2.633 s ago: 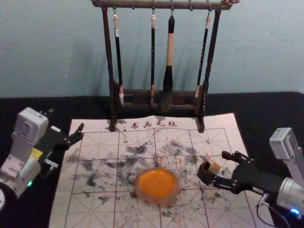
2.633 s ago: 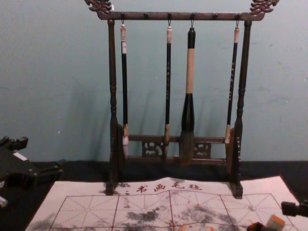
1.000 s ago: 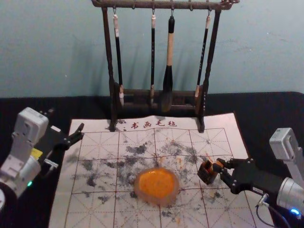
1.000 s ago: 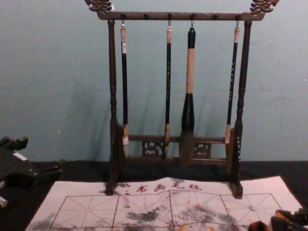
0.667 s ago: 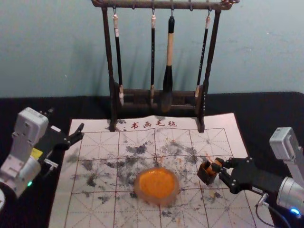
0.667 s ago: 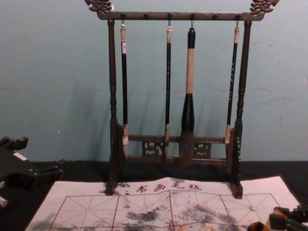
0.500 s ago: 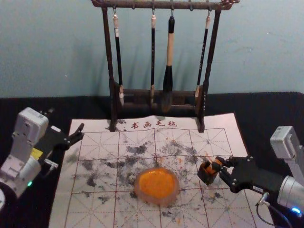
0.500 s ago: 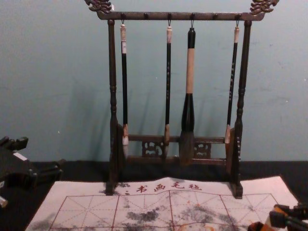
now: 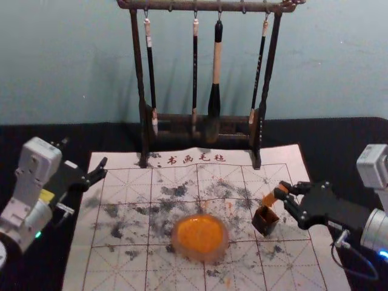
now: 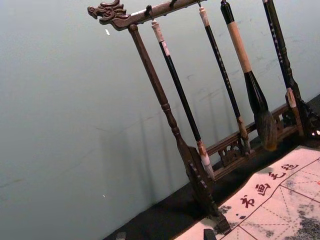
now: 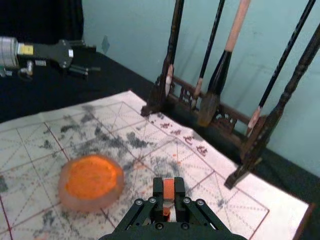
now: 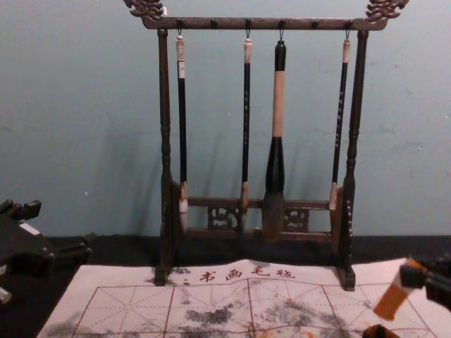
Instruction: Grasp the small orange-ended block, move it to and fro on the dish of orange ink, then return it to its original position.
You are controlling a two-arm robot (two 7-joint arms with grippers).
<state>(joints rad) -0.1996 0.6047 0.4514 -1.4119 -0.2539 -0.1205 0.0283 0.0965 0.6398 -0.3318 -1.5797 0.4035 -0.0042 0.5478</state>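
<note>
dim, fairly even light leaves soft, faint shadows on the wall [image 9: 60,66].

wall [image 9: 73,60]: pale blue-green, faintly scuffed, softly shadowed | table [image 9: 339,142]: black, perhaps cloth-covered

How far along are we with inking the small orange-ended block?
Grasp and lift look done: the right gripper holds the small orange-ended block just above the small dark square box. In hand: probably the carry to the round dish of orange ink, still apart from the block. Remaining, apparently: the to-and-fro strokes, then the return.
</note>
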